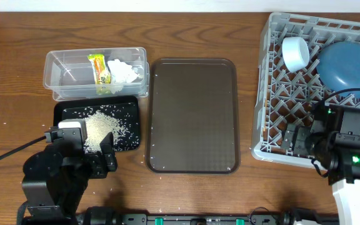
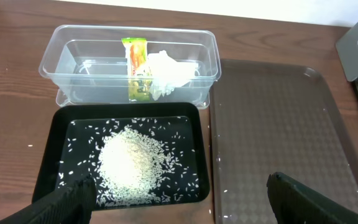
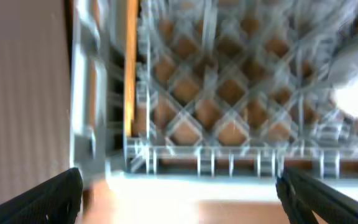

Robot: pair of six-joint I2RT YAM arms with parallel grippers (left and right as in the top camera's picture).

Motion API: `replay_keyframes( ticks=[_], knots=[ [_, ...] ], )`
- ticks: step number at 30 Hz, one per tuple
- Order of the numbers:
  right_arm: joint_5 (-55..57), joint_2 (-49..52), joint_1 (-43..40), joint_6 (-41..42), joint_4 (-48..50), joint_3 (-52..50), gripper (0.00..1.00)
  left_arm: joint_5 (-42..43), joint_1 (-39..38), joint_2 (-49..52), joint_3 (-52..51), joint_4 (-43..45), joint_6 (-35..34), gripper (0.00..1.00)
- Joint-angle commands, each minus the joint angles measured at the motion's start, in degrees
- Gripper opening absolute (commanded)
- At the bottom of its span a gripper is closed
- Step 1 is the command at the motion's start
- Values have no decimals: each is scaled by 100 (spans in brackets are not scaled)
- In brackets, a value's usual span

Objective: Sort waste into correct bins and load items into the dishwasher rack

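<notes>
Desk: dark brown wood [image 1: 17, 50] carries everything; a few stray grains lie on it beside the black tray.
Clear tub: you find it [image 1: 54, 78] at the far left, its near side against the black tray.
Snack wrapper: it lies inside the tub [image 1: 99, 69], touching the tissue.
Crumpled tissue: inside the tub [image 1: 122, 70], on the side toward the serving tray.
Black tray: on the robot side of the tub [image 1: 132, 106]; overhead, the left arm hides its near-left corner.
Rice: heaped mid-tray [image 1: 102, 125], with loose grains scattered around the heap.
Brown serving tray: between black tray and rack [image 1: 192, 112].
Rack: far right [image 1: 280, 106]; the frame cuts its right edge and the right arm covers its near corner.
Blue plate: in the rack's far-right part [image 1: 349, 65]; you cannot tell whether it leans or lies flat.
White vessel: in the rack, left of the plate and apart from it [image 1: 294, 53]; bowl or cup, you cannot tell.
White blur: inside the rack [image 3: 353, 87], too smeared to name.
Left gripper: [image 2: 179, 183] its jaws are spread wide with nothing held, above the black tray's near edge; only the dark tips show.
Right gripper: [image 3: 179, 180] its jaws are spread wide with nothing between them, facing the rack's lattice; the whole view is blurred.
</notes>
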Motion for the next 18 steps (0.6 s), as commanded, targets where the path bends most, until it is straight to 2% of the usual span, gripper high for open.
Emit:
replay_keyframes(
  ticks=[1, 9, 14, 18],
  knots=[
    [39, -713, 105, -52, 710, -365, 99, -68, 17, -26, -48, -7, 98, 90],
    [127, -2966, 782, -57, 3980, -2776, 99, -68, 17, -26, -48, -7, 101, 91],
    [195, -4264, 909, -52, 5195, -4000, 99, -68, 17, -26, -48, -7, 98, 91],
    [184, -4929, 907, -52, 5801, -4651, 99, -68, 17, -26, -48, -7, 101, 90]
  ],
)
